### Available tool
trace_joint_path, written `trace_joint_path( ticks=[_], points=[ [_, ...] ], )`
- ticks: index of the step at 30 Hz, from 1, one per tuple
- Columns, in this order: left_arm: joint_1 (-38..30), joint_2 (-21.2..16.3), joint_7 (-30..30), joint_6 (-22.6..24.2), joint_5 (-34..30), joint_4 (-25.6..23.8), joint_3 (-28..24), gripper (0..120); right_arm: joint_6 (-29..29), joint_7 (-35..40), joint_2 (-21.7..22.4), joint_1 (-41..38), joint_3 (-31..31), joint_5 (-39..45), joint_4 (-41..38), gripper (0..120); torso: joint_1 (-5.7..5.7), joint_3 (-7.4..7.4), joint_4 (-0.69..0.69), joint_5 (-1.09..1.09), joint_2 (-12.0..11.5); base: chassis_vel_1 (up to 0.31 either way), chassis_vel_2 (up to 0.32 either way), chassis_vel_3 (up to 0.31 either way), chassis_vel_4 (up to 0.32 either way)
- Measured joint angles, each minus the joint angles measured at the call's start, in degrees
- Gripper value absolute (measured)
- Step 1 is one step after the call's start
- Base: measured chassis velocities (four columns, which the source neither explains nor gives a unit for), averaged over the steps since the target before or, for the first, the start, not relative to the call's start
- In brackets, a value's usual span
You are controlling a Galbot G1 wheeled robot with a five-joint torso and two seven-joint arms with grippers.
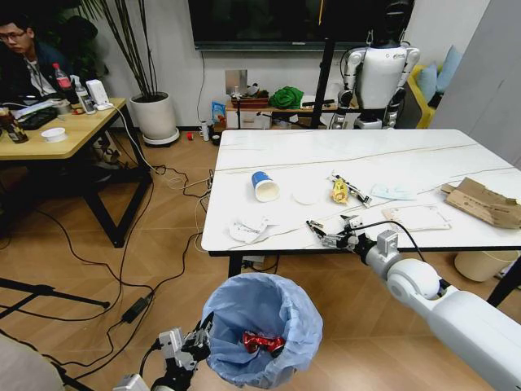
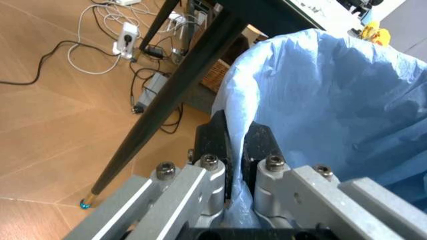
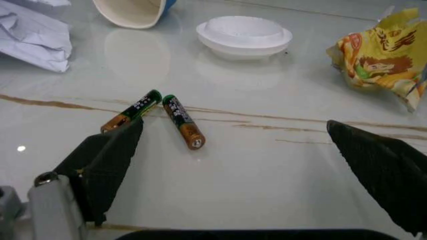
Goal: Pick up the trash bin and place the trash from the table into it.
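Oddly, two batteries (image 3: 163, 119) (labels unreadable) before right claw (image 3: 233, 160).

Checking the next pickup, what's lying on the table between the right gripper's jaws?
Two batteries lie on the table between the open jaws of the right gripper, nearer one jaw, in the right wrist view.

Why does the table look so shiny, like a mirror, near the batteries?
In the right wrist view the glossy table mirrors the paper cup as a pale reflection, and a small light spot glints beside the open right gripper; in the head view the tabletop looks evenly bright.
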State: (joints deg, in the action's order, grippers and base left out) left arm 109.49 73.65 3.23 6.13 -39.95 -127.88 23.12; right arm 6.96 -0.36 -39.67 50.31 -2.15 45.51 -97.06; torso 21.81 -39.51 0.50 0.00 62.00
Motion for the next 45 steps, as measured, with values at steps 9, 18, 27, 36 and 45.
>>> trace_joint_path(
  ticks=[9,18,27,36,45],
  points=[
    [-0.33,-0.34,0.03,-0.04,-0.59,0.27,0.06,1,0.72,0.23,0.81,-0.99,-1.84,2.19,-0.57,72,0.0,0.0,-0.01,0.0,0.0,0.0,0.0,0.0,0.0],
    [-0.4,-0.46,0.13,-0.04,-0.89,0.26,0.19,1,0.89,-0.08,1.99,-0.1,-2.06,3.4,-1.27,40,-0.01,0.01,-0.01,-0.01,0.01,0.0,0.0,0.0,0.0],
    [-0.53,-0.21,0.16,-0.04,-0.88,0.4,0.1,1,0.9,-0.17,2.53,0.98,-2.03,3.46,-2.04,7,-0.01,0.01,0.01,-0.01,0.02,0.0,0.0,0.0,0.0],
    [-0.69,-0.4,0.2,-0.04,-0.85,0.38,-0.1,1,0.9,0.01,2.33,0.9,-2.1,3.42,-2.19,0,-0.01,0.0,0.03,0.0,0.01,0.0,0.0,0.0,0.0],
    [-2.77,-0.1,0.93,-0.03,0.2,1.07,-4.97,1,0.93,-0.41,7.23,5.26,10.08,6.63,-12.06,0,0.03,-0.03,0.0,0.03,-0.04,0.0,0.0,0.0,0.0]
  ],
)
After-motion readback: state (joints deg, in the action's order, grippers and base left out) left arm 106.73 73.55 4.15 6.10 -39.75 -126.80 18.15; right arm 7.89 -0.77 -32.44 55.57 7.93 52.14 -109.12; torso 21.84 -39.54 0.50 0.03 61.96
